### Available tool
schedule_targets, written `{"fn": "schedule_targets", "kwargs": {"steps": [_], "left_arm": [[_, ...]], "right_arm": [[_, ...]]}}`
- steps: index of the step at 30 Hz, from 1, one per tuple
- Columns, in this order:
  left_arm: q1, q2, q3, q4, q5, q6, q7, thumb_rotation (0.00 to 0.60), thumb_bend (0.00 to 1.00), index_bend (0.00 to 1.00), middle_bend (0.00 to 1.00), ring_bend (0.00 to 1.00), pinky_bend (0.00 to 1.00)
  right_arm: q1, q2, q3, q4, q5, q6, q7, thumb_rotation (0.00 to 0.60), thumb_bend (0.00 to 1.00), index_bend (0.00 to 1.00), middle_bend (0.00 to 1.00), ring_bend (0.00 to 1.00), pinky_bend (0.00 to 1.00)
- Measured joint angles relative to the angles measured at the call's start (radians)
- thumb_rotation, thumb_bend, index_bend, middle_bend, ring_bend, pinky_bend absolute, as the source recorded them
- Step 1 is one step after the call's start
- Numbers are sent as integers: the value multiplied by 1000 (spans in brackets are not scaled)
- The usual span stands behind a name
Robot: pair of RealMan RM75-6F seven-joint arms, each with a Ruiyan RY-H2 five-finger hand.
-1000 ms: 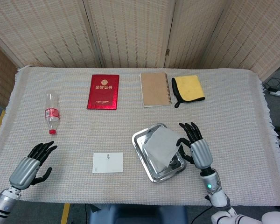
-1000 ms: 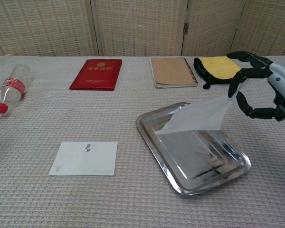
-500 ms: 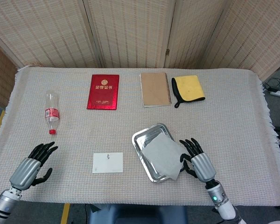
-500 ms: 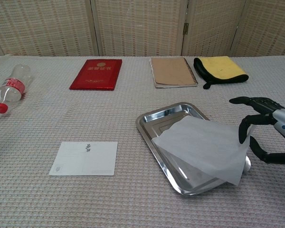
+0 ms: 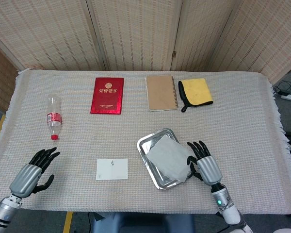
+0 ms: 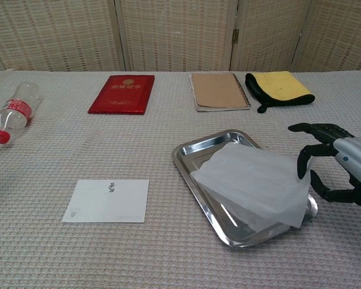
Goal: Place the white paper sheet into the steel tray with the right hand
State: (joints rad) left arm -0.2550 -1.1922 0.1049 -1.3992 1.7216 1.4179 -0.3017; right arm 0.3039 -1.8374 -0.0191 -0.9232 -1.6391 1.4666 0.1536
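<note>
Grey metal and black fingers make the left hand (image 5: 33,171), which rests low at the lower left of the head view with its fingers apart and nothing in them. At the lower right of the same view is the right hand (image 5: 203,163), just beside the steel tray (image 5: 146,143); its fingers are spread and curved, and in the chest view a dark fingertip (image 6: 302,165) is at the right edge of the white paper sheet (image 6: 253,180), which the hand holds between thumb and finger. The sheet lies over the tray, a little crumpled and not flat: its near right corner passes over the rim and part of it stands up from the bottom. I judge the paper very light, thin and soft, so it bends at once, slides easily on smooth steel, and a small push or air can move it. The best place to hold it is the corner or edge at the right, pinched gently between thumb and one finger, or pressed flat from above. To the left of the tray lies a small white card (image 5: 112,169). Further, at the left, is a plastic bottle (image 5: 53,116). Along the far side, in the upper part of the frame, lie a red booklet (image 5: 107,95), a brown notebook (image 5: 161,92) and a yellow cloth (image 5: 196,92).
</note>
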Motion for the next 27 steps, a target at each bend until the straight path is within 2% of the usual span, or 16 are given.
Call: {"fn": "schedule_targets", "kwargs": {"steps": [2, 7, 17, 22, 27], "left_arm": [[0, 1, 0, -1, 0, 0, 0, 600, 580, 0, 0, 0, 0], [1, 4, 0, -4, 3, 7, -3, 600, 580, 0, 0, 0, 0], [1, 10, 1, -10, 3, 5, -5, 600, 581, 0, 0, 0, 0], [1, 8, 2, -11, 5, 4, 5, 600, 581, 0, 0, 0, 0], [2, 9, 1, -13, 5, 7, 1, 600, 580, 0, 0, 0, 0]], "right_arm": [[5, 1, 2, -7, 6, -23, -14, 600, 628, 450, 63, 59, 0], [14, 13, -4, -58, 16, -77, -52, 600, 628, 299, 7, 28, 0], [21, 96, -13, -230, 56, -171, -68, 600, 630, 20, 0, 0, 0], [34, 160, -11, -344, 97, -253, -76, 600, 628, 0, 0, 0, 0], [64, 235, 3, -484, 190, -382, -121, 600, 629, 0, 0, 0, 0]]}}
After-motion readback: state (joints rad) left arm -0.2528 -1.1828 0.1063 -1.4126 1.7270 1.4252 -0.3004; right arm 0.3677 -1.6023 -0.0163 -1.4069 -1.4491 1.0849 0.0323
